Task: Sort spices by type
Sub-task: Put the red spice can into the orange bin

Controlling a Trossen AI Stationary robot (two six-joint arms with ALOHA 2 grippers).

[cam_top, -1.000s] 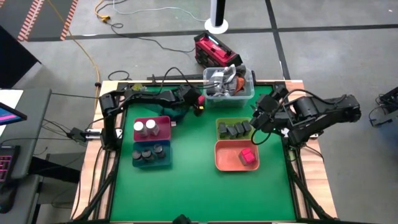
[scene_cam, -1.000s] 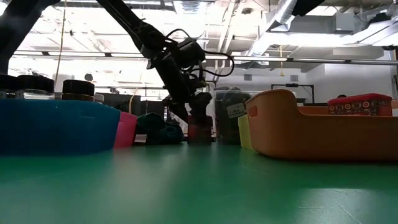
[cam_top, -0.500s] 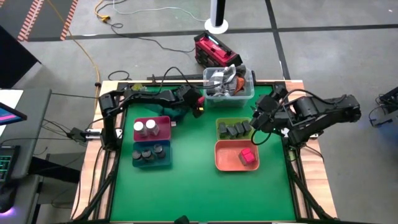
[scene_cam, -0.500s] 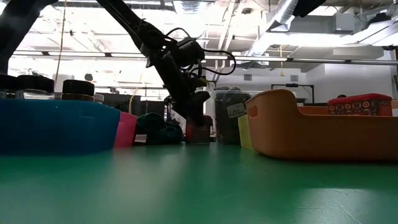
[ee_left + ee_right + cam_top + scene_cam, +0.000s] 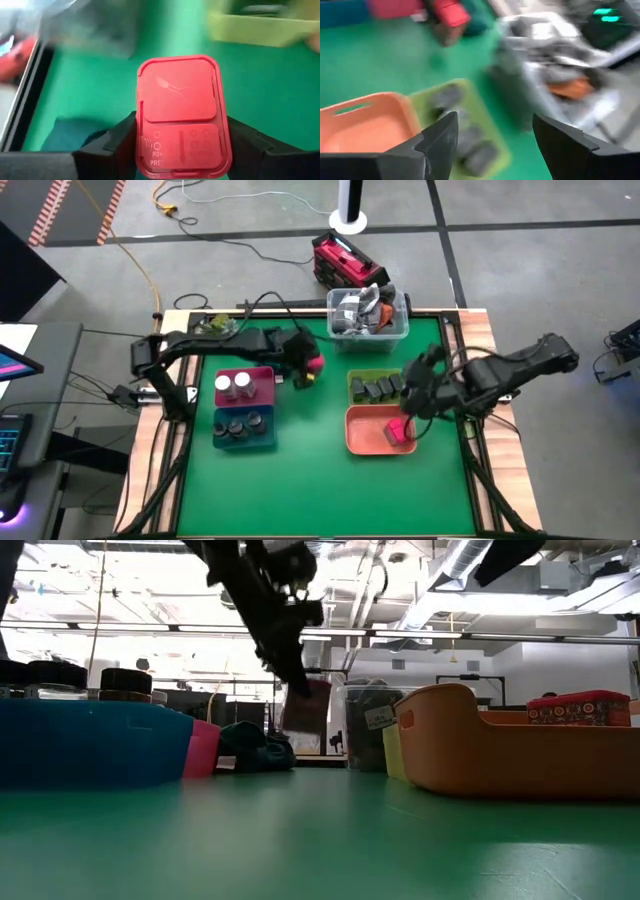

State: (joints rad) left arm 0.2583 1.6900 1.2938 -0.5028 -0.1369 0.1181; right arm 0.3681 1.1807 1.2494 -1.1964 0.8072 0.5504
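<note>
My left gripper [image 5: 306,370] is shut on a bright pink cube [image 5: 180,117], which hangs above the green table between the crimson tray [image 5: 262,373] and the green tray [image 5: 352,383]. White-topped jars [image 5: 234,386] stand in the crimson tray, dark grey jars [image 5: 241,427] in the blue tray [image 5: 265,442], dark grey blocks [image 5: 378,389] in the green tray. Another pink cube [image 5: 398,432] lies in the orange tray [image 5: 360,435]. My right gripper [image 5: 492,140] is open above the orange and green trays, with nothing between its fingers. My left gripper pinches the pink cube by two opposite side walls [image 5: 139,150] between its two fingers [image 5: 112,147]. The fingers slant down from above. The cube [image 5: 306,706] hangs clear of the table, slightly tilted.
A clear tub [image 5: 368,315] of grey clutter stands at the far edge. A dark teal bundle [image 5: 255,748] lies on the table behind the crimson tray. The near half of the green table [image 5: 320,490] holds nothing. A red case [image 5: 345,262] sits on the floor beyond.
My left gripper has taken hold of the pink cube on the table near the tub, lifted it clear and carried it toward the near edge. My right gripper has swung toward the near edge, from beside the green tray to above the orange tray.
</note>
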